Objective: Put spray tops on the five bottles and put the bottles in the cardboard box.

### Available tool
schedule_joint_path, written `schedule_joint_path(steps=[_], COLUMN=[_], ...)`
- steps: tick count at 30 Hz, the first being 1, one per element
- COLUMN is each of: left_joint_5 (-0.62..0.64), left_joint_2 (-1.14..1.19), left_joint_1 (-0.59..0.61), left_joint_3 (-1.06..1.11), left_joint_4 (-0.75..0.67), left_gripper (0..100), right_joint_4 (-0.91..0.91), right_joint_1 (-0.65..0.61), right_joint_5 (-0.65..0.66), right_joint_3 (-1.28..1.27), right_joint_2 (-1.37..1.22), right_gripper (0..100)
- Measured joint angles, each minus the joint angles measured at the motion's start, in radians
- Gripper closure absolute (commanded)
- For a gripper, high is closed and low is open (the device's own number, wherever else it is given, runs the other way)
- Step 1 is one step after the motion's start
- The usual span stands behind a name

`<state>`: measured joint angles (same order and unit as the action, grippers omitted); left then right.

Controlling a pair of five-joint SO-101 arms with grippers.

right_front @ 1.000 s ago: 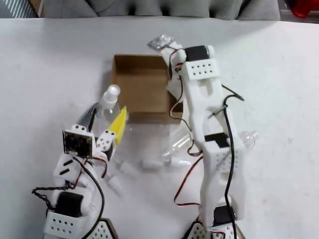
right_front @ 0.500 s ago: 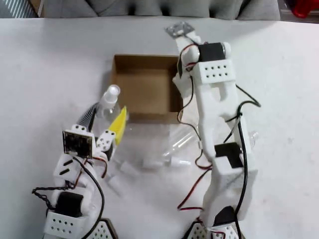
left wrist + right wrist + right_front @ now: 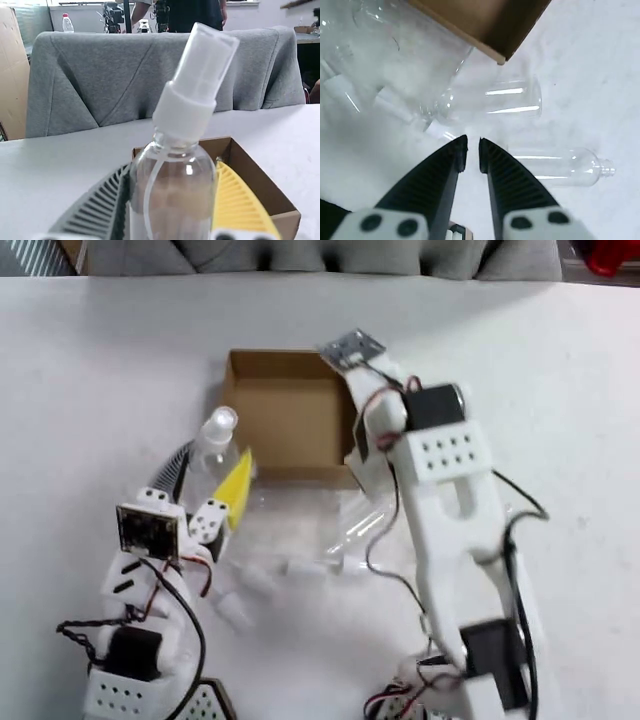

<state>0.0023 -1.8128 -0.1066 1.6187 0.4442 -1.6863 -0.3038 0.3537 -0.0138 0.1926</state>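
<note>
the left gripper (image 3: 208,472) is clamped on an upright clear bottle (image 3: 172,195) wearing its spray top (image 3: 196,82), just left of the cardboard box (image 3: 285,420). loose spray tops (image 3: 300,568) lie on the table (image 3: 560,390) on the near side of the box. right of them, the right gripper (image 3: 472,150) hangs over bare bottles (image 3: 555,167) lying on their sides, its jaws almost together with nothing between them.

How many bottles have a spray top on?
1: the bottle in the left end effector, beside the cardboard box. The loose bottles by the box look uncapped; the right arm may hide others.
</note>
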Motion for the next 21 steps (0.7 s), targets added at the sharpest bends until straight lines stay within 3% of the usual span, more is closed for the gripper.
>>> schedule_joint_path(steps=[7, 12, 21], left_joint_5=[0.0, 0.017, 0.215], left_joint_2=[0.015, 0.198, 0.542], left_joint_1=[0.0, 0.002, 0.003], left_joint_3=[-0.08, -0.189, -0.371], left_joint_4=[0.0, 0.0, 0.0], left_gripper=[98, 98, 98], right_joint_4=[0.091, 0.173, 0.391], right_joint_1=[-0.011, -0.021, -0.247], right_joint_5=[0.0, 0.0, 0.0], right_joint_3=[-0.282, -0.446, -0.738], right_joint_2=[0.242, 0.425, 0.713], right_gripper=[98.2, 98.2, 98.1])
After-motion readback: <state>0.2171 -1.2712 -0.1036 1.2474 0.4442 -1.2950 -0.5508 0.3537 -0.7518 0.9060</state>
